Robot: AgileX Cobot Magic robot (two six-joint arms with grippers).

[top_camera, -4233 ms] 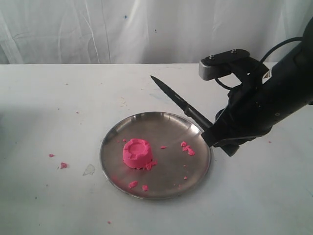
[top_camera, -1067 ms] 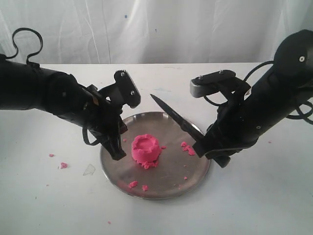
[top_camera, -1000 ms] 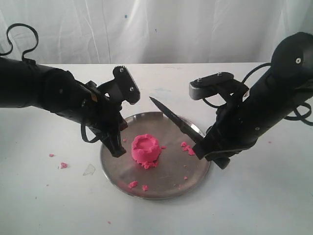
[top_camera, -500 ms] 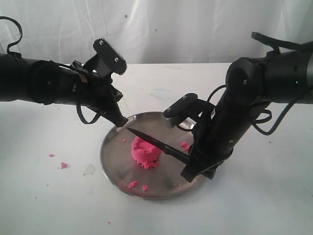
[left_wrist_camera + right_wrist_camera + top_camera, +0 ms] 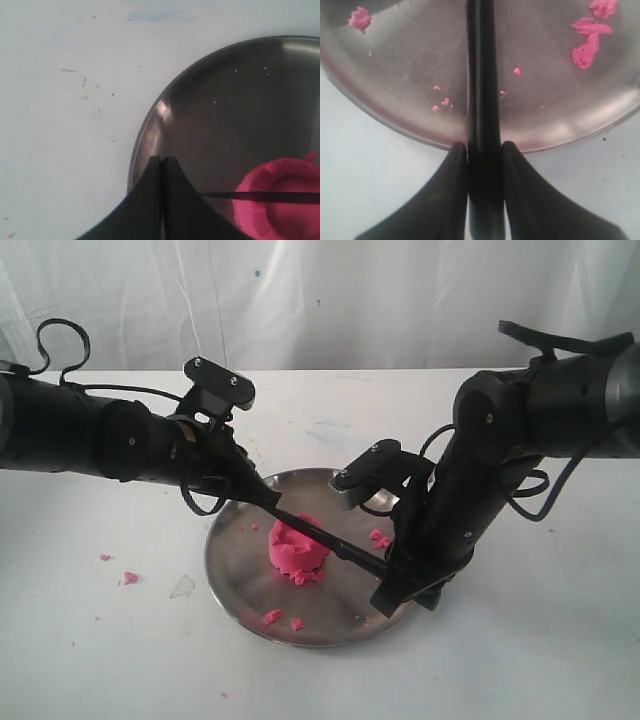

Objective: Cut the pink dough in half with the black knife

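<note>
The pink dough (image 5: 297, 546) is a squat round mound in the middle of the steel plate (image 5: 238, 562). The black knife (image 5: 330, 542) lies across the dough's top, blade pointing left. My right gripper (image 5: 393, 590) is shut on the knife handle (image 5: 480, 75) just past the plate's near right rim (image 5: 395, 125). My left gripper (image 5: 266, 502) is shut with nothing between its fingers, its tips at the blade's point. In the left wrist view the thin blade (image 5: 260, 197) runs from beside the shut left gripper (image 5: 162, 160) across the dough (image 5: 285, 220).
Loose pink crumbs (image 5: 382, 540) lie on the plate's right side, with more crumbs (image 5: 272, 617) near its front. Other crumbs (image 5: 128, 577) sit on the white table to the left. A white curtain hangs behind the table.
The knife swung down from above the plate onto the dough. Over the last half second my left gripper came down to the blade's tip and the blade sank lower.
</note>
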